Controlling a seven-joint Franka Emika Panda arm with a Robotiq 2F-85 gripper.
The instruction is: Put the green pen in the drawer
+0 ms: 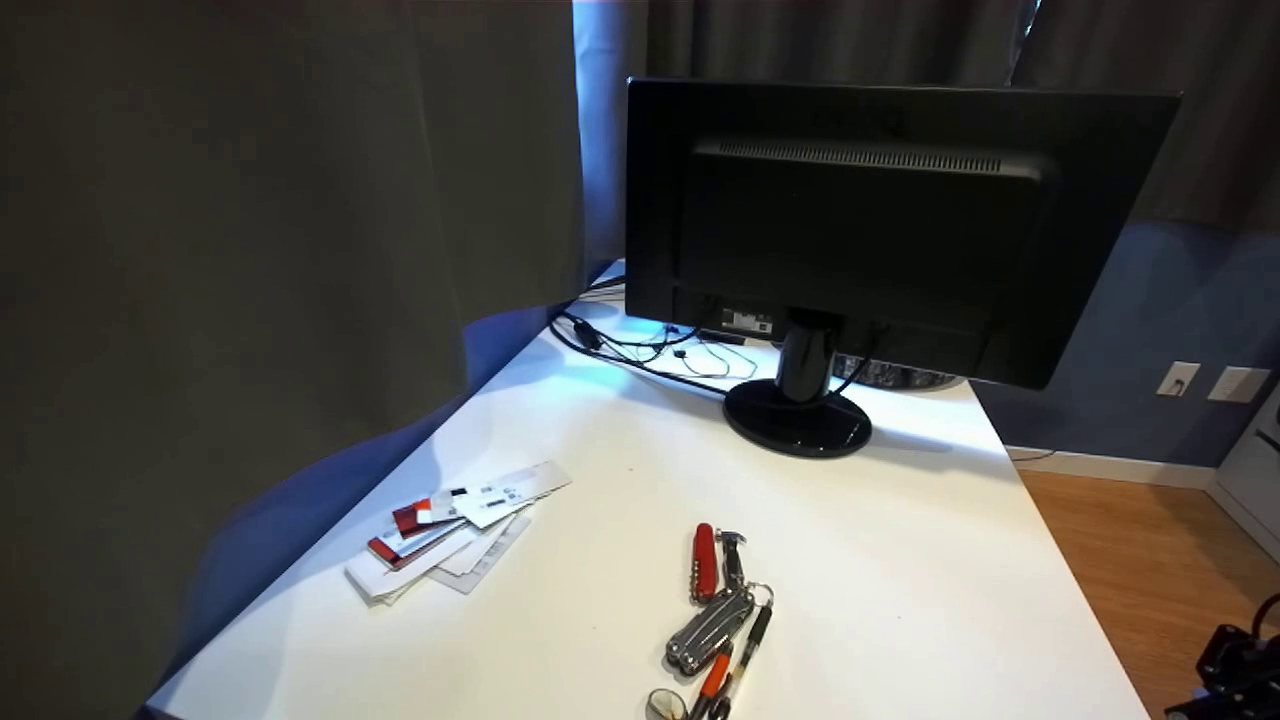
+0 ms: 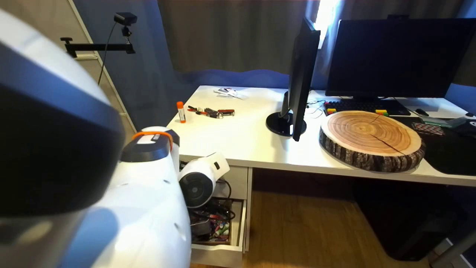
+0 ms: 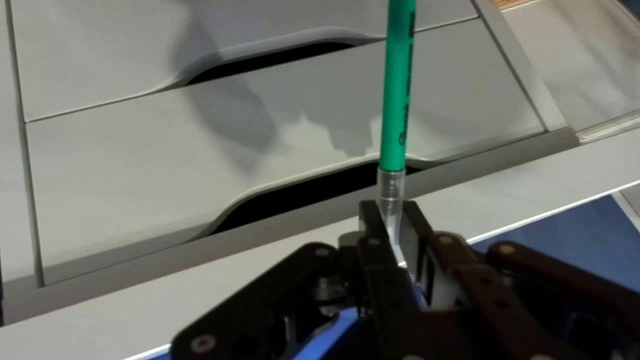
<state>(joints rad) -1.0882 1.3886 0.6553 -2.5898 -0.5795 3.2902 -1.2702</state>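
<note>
I have the green pen (image 3: 396, 95) in the claw (image 3: 392, 215): its fingers (image 3: 369, 217) are drawn together on the clear end, with only the pen's thickness between them. From there the green barrel, with dark lettering along it, runs up and out of my wrist view. Behind it I see two closed drawer fronts (image 3: 150, 165) with dark hand slots; whether the pen touches them I cannot tell.

In an exterior view my white arm (image 2: 148, 216) reaches in at the front of the desk (image 2: 238, 134). Under the desk a drawer (image 2: 219, 255) is pulled out, with a jumble of small coloured things (image 2: 222, 229) in it; the arm covers part of it.

In both exterior views a monitor (image 1: 870, 230) stands on the desk. Lying together between that monitor and the desk's end, I see a red pocket knife (image 1: 704, 562), a little hammer (image 1: 733, 560), a folded silver multi-tool (image 1: 712, 628) and an orange-handled tool (image 1: 714, 675). A loose pile of papers (image 1: 495, 505) lies near the desk's wall side, well apart from them.

In an exterior view an orange-capped glue stick (image 2: 181, 113) stands near the desk's end. A thick round slab of wood (image 2: 372, 130) rests by the desk's front edge, with a keyboard (image 2: 366, 105) and a second monitor (image 2: 394, 59) behind it.
</note>
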